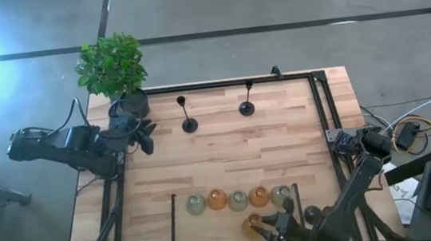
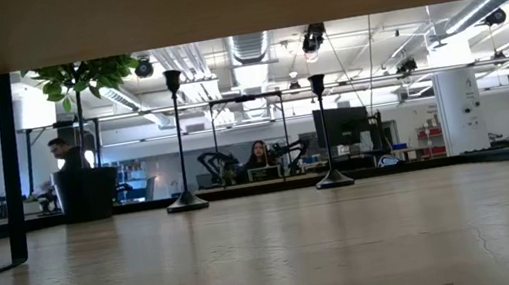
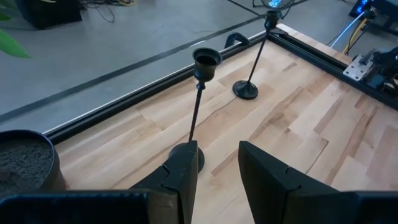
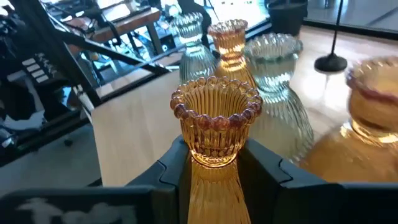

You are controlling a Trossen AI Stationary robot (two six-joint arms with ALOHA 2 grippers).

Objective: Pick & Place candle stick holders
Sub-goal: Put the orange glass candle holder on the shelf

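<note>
Five glass candle stick holders, pale green [image 1: 196, 203] and amber [image 1: 217, 200], stand in a row near the table's near edge. One more amber holder [image 4: 214, 124] with a beaded rim sits just nearer than the row, between the fingers of my right gripper [image 4: 214, 163], which is shut on it. Two black thin-stemmed holders [image 1: 189, 125] [image 1: 247, 109] stand on their round bases near the far edge. My left gripper [image 3: 219, 162] hovers open by the plant pot, nothing between its fingers, with the nearer black holder [image 3: 198, 93] just beyond it. My right gripper pinches the amber holder's ribbed neck [image 4: 214, 180], just below its beaded cup, between its two fingers. The fingers [image 4: 177, 174] come nearly level from the table's right side. The holder stays upright. I cannot tell whether its foot rests on the table.
A black pot with a leafy green plant [image 1: 114, 67] stands at the far left corner. A dark round piece [image 1: 314, 214] lies right of the held holder. Black rails [image 1: 323, 117] frame the table. Bare wood lies across the middle [image 1: 227, 155].
</note>
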